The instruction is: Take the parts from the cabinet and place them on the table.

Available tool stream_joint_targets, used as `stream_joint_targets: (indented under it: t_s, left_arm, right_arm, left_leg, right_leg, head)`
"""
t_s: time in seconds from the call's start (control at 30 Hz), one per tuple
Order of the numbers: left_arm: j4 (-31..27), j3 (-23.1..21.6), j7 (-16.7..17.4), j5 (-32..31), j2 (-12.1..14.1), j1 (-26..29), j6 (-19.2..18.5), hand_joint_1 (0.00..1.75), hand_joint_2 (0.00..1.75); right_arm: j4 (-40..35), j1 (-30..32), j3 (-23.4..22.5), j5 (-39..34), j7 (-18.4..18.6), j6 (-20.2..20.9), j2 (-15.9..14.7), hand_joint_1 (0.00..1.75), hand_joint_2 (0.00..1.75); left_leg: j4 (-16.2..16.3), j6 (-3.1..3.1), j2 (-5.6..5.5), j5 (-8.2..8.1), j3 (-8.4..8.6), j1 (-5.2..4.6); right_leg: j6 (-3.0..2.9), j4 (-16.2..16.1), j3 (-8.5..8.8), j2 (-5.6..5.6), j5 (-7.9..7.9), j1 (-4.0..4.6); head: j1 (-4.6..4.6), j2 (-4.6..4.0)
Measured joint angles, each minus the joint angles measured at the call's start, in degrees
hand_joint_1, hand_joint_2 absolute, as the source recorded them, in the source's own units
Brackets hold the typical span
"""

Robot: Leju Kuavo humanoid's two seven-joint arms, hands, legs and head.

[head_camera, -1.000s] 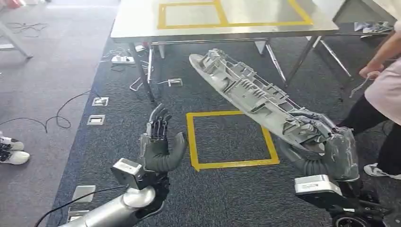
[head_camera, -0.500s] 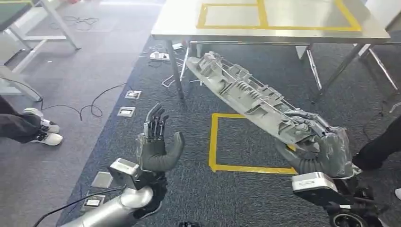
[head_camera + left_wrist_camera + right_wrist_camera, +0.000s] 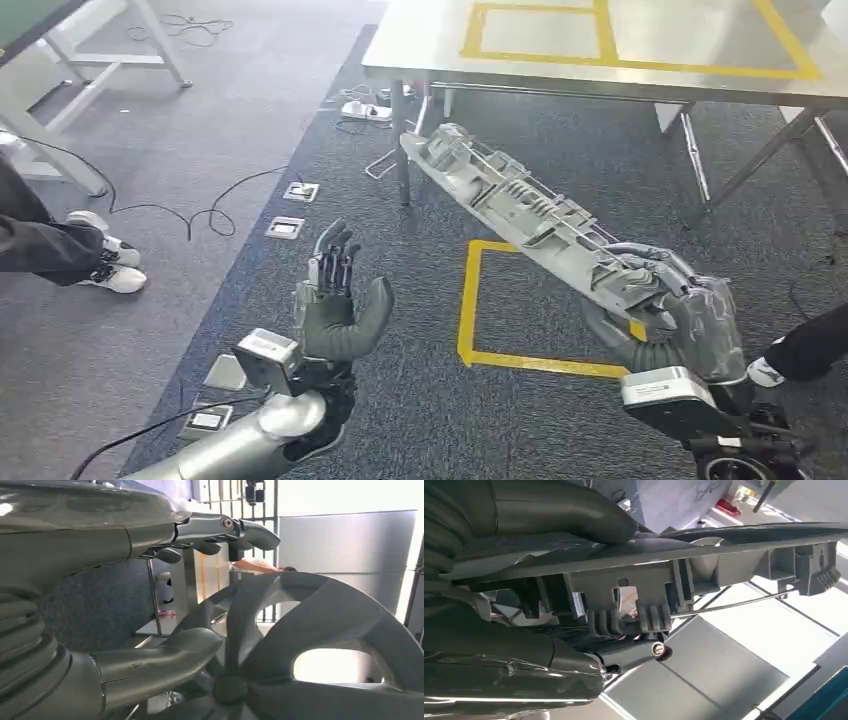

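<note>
Table (image 3: 700, 70) ahead, taped yellow rectangle on top. Long grey part (image 3: 520, 215) short of table, above carpet, one end held by right hand (image 3: 665, 310), fingers wrapped round it. Left hand (image 3: 335, 300) nearer robot, fingers apart, empty. Step: carrying. Next: close on table, lower part onto it.
</note>
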Motion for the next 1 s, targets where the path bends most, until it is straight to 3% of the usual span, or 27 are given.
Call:
stream_joint_targets:
  t_s: [0.07,0.13,0.27,0.3,0.33,0.37,0.4,0.47,0.5,0.53,0.57,0.63,0.67,0.7,0.73,0.77,0.8,0.83,0.87,0.9,0.97,1.0]
  left_arm:
    - [0.0,0.0,0.0,0.0,0.0,0.0,0.0,0.0,1.75]
    - [0.0,0.0,0.1,0.0,0.0,0.0,0.0,0.0,1.75]
    - [0.0,0.0,0.6,0.0,0.0,0.0,0.0,0.0,1.75]
    - [0.0,0.0,0.8,0.0,0.1,0.0,0.0,0.0,1.75]
    - [-0.1,0.0,0.9,0.0,0.0,0.0,0.0,0.0,1.75]
    - [-0.1,0.0,1.0,-0.1,0.0,0.0,0.0,0.0,1.75]
    - [-0.1,0.0,1.1,-0.1,0.0,-0.2,0.0,0.0,1.75]
    - [-0.1,0.0,1.2,-0.1,-0.1,0.0,-0.4,0.0,1.75]
    - [-0.1,0.0,1.3,-0.1,-0.1,0.1,-0.5,0.0,1.75]
    - [-0.1,0.0,1.3,-0.1,-0.1,0.3,-0.7,0.0,1.75]
    - [-0.1,0.0,1.3,-0.1,-0.1,0.3,-0.9,0.0,1.75]
    - [-0.1,0.0,1.3,-0.1,-0.2,0.3,-1.0,0.0,1.75]
    - [-0.1,0.0,1.3,-0.1,-0.2,0.2,-1.0,0.0,1.75]
    - [-0.2,0.0,1.4,-0.1,-0.2,0.2,-1.0,0.0,1.75]
    - [-0.2,0.0,1.4,-0.1,-0.2,0.2,-1.1,0.0,1.75]
    - [-0.2,0.0,1.3,-0.1,-0.2,0.3,-1.1,0.0,1.75]
    - [-0.2,0.0,1.4,-0.1,-0.2,0.3,-1.1,0.0,1.75]
    - [-0.2,0.0,1.4,-0.1,-0.2,0.2,-1.1,0.0,1.75]
    - [-0.2,0.0,1.3,-0.1,-0.2,0.0,-1.2,0.0,1.75]
    - [-0.2,0.0,1.3,-0.2,-0.2,-0.2,-1.4,0.0,1.75]
    - [-0.2,0.0,1.3,-0.2,-0.2,0.0,-1.5,0.0,1.75]
    - [-0.2,0.0,1.3,-0.2,-0.1,0.1,-1.5,0.0,1.75]
  right_arm:
    - [0.0,0.0,0.0,0.0,0.0,0.0,0.0,1.75,1.75]
    - [0.0,0.0,0.0,0.0,0.0,0.0,0.0,1.75,1.75]
    - [0.0,0.2,0.0,0.0,0.1,0.0,0.0,1.75,1.75]
    - [0.0,0.2,0.0,0.0,0.2,0.0,0.1,1.75,1.75]
    - [0.0,0.4,0.0,0.0,0.2,0.2,0.1,1.75,1.75]
    - [0.0,0.4,-0.1,0.1,0.3,0.1,0.1,1.75,1.75]
    - [0.0,0.3,-0.1,0.1,0.3,0.2,0.1,1.75,1.75]
    - [0.0,0.6,0.0,0.1,0.5,0.1,0.1,1.75,1.75]
    - [0.0,0.8,0.0,0.2,0.8,0.1,0.1,1.75,1.75]
    - [0.0,0.8,0.0,0.3,1.0,0.1,0.1,1.75,1.75]
    - [0.0,0.8,0.0,0.3,1.2,0.1,0.1,1.75,1.75]
    - [0.0,0.9,0.0,0.3,1.4,0.1,0.1,1.75,1.75]
    - [0.0,1.0,0.0,0.3,1.5,0.1,0.1,1.75,1.75]
    - [-0.1,1.0,0.0,0.3,1.5,0.1,0.1,1.75,1.75]
    - [-0.2,1.1,0.0,0.3,1.5,0.0,0.1,1.75,1.75]
    - [-0.2,1.2,0.0,0.3,1.5,0.0,0.1,1.75,1.75]
    - [-0.2,1.2,-0.1,0.4,1.5,0.0,0.1,1.75,1.75]
    - [-0.2,1.2,-0.1,0.4,1.5,0.0,0.2,1.75,1.75]
    - [-0.3,1.2,-0.2,0.5,1.6,0.0,0.2,1.75,1.75]
    - [-0.3,1.2,-0.2,0.6,1.6,0.0,0.2,1.75,1.75]
    - [-0.3,1.2,-0.1,0.7,1.6,0.0,0.2,1.75,1.75]
    - [-0.3,1.2,-0.1,0.7,1.6,0.0,0.2,1.75,1.75]
  left_leg:
    - [0.0,0.14,0.0,-0.04,0.06,-0.09]
    - [0.0,0.21,0.01,-0.07,0.06,-0.11]
    - [0.1,0.33,0.01,-0.11,0.04,-0.13]
    - [0.0,1.34,-0.17,-0.29,0.19,-0.8]
    - [-2.1,2.17,0.01,0.26,1.7,0.16]
    - [-3.6,2.09,0.0,0.41,3.0,0.12]
    - [-4.1,2.49,0.1,0.25,3.55,0.27]
    - [-4.1,2.26,0.08,0.14,4.04,0.28]
    - [-4.1,2.08,-0.01,-0.1,4.28,0.3]
    - [-4.0,1.77,-0.15,-0.35,4.61,0.44]
    - [-3.8,1.31,-0.35,-0.71,5.0,0.69]
    - [-2.8,0.1,-0.71,-1.95,5.73,1.37]
    - [-2.1,-0.73,-0.8,-2.71,5.45,1.23]
    - [-1.0,-1.33,-1.03,-3.12,4.88,0.86]
    - [-1.2,-1.62,-1.11,-2.77,4.57,0.83]
    - [-1.2,-1.82,-1.11,-2.82,4.59,1.03]
    - [-1.4,-2.04,-1.1,-2.92,4.78,1.24]
    - [-1.2,-2.47,-1.04,-3.59,4.97,1.43]
    - [0.6,-2.46,-0.39,-4.09,4.44,1.43]
    - [4.4,-2.37,0.03,-5.05,2.14,1.39]
    - [14.7,-2.12,0.08,-7.27,-4.89,0.95]
    - [18.0,-1.88,0.07,-7.28,-7.81,0.78]
  right_leg:
    - [0.29,-0.2,0.13,0.0,0.14,-0.05]
    - [1.3,-0.4,0.22,0.0,0.22,-0.09]
    - [2.2,-0.6,0.27,0.0,0.22,-0.11]
    - [3.34,-1.5,0.61,-0.29,0.58,-0.27]
    - [3.49,-2.1,1.31,-0.26,0.48,-0.32]
    - [3.23,-0.8,0.69,0.04,0.0,-0.33]
    - [2.91,3.0,-1.1,0.31,-2.05,-0.26]
    - [2.86,13.2,-6.53,0.66,-5.7,-0.32]
    - [2.98,16.8,-8.74,0.66,-6.3,-0.42]
    - [3.15,17.2,-9.44,0.67,-5.33,-0.61]
    - [3.33,14.7,-8.68,0.66,-2.97,-0.87]
    - [4.22,4.6,-4.49,0.66,3.2,-1.73]
    - [5.15,2.3,-3.36,1.13,2.84,-2.03]
    - [4.16,1.1,-2.34,1.44,1.58,-1.61]
    - [3.28,2.2,-3.05,1.28,1.52,-1.54]
    - [2.82,2.2,-3.3,1.3,1.28,-1.42]
    - [2.33,2.3,-3.36,1.42,1.05,-1.24]
    - [1.71,2.2,-2.57,1.52,0.75,-1.3]
    - [1.21,2.0,-2.09,1.5,0.42,-1.2]
    - [0.82,1.9,-1.58,1.44,0.09,-1.05]
    - [0.29,1.4,-0.52,1.4,-0.65,-0.73]
    - [0.11,1.3,0.11,1.43,-1.1,-0.45]
  head:
    - [0.0,0.0]
    - [0.0,0.0]
    - [-0.02,0.0]
    - [-0.06,0.0]
    - [-0.18,0.0]
    - [0.12,0.0]
    - [0.5,0.0]
    - [0.57,0.0]
    - [0.59,0.0]
    - [0.57,0.0]
    - [0.57,0.0]
    - [0.61,0.0]
    - [0.92,0.0]
    - [1.71,0.0]
    - [1.35,0.0]
    - [0.57,0.0]
    - [0.46,0.0]
    - [0.24,0.0]
    - [-0.17,0.0]
    - [-0.44,0.0]
    - [-0.85,0.0]
    - [-1.14,0.0]
